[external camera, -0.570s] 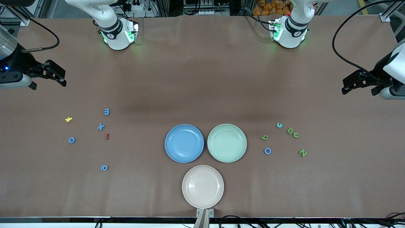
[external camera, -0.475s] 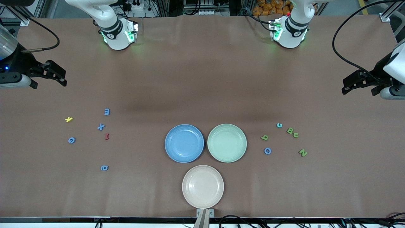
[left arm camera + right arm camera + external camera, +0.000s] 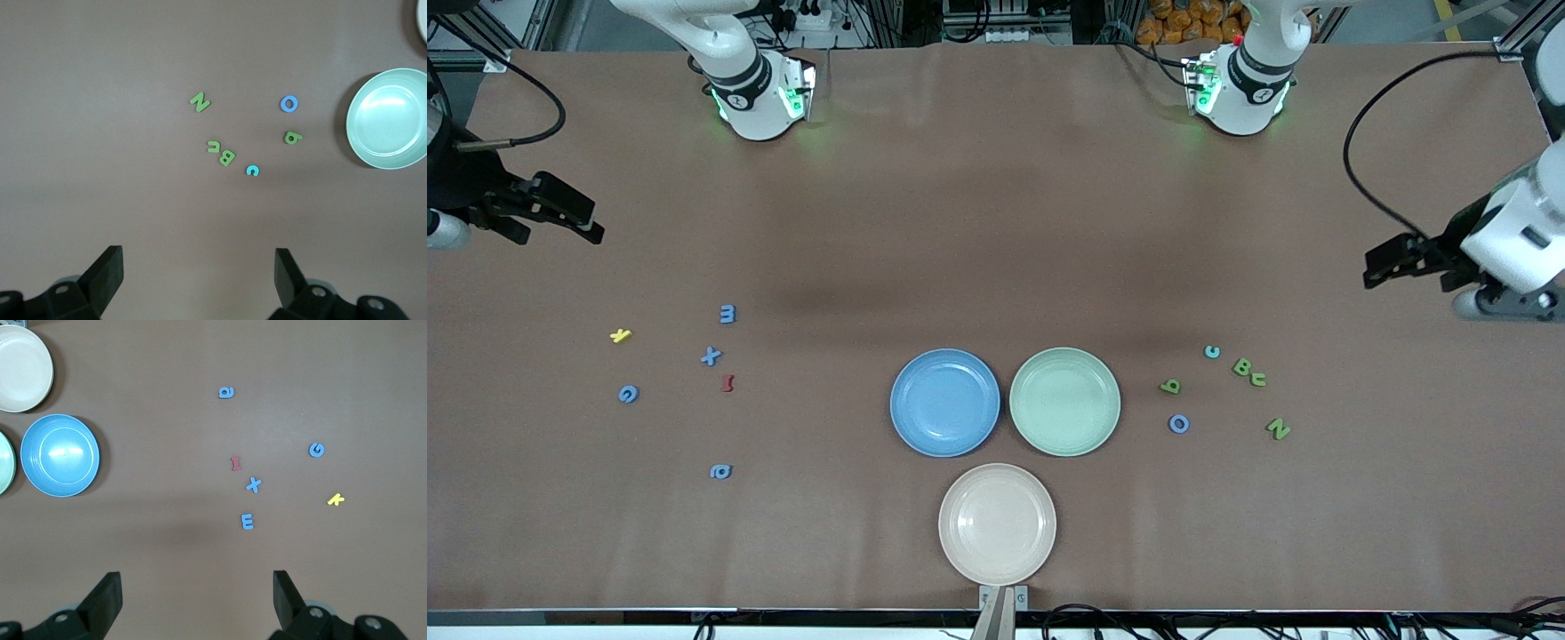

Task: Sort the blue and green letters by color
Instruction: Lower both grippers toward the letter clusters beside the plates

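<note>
Brown paper is covering the whole bench (image 3: 996, 222), and nothing on it is sitting in a plate yet, so the sorting is, by my judgement, only just beginning.

Nearest the front camera, the round beige plate (image 3: 997, 524) is lying empty. Just farther, the round blue plate (image 3: 944, 402) and the round pale green plate (image 3: 1064, 401) are sitting side by side, also empty. Toward the right arm's end, 4 small flat blue letters (image 3: 710, 356) are lying scattered with 1 tiny yellow letter (image 3: 620, 335) and 1 tiny dark red letter (image 3: 727, 383). Toward the left arm's end, 4 small flat green letters (image 3: 1242, 367) are lying near 1 blue ring-shaped letter (image 3: 1179, 424) and 1 small cyan letter (image 3: 1212, 352).

Compared with half a second ago, no letter or plate is shifting. The left tool (image 3: 1385, 261) is dropping lower and inward, toward the green cluster, which suggests the first pick is being lined up there. The right tool (image 3: 565, 213) is drawing slightly toward the bench edge. Both tools are standing with fingers spread wide and gripping nothing.

The front view is showing both clusters and all 3 plates together. The left wrist view is showing the left tool's spread fingers (image 3: 107, 273) framing the green cluster, which the front view cannot. The right wrist view is doing likewise for the right tool's fingers (image 3: 107, 597).
</note>
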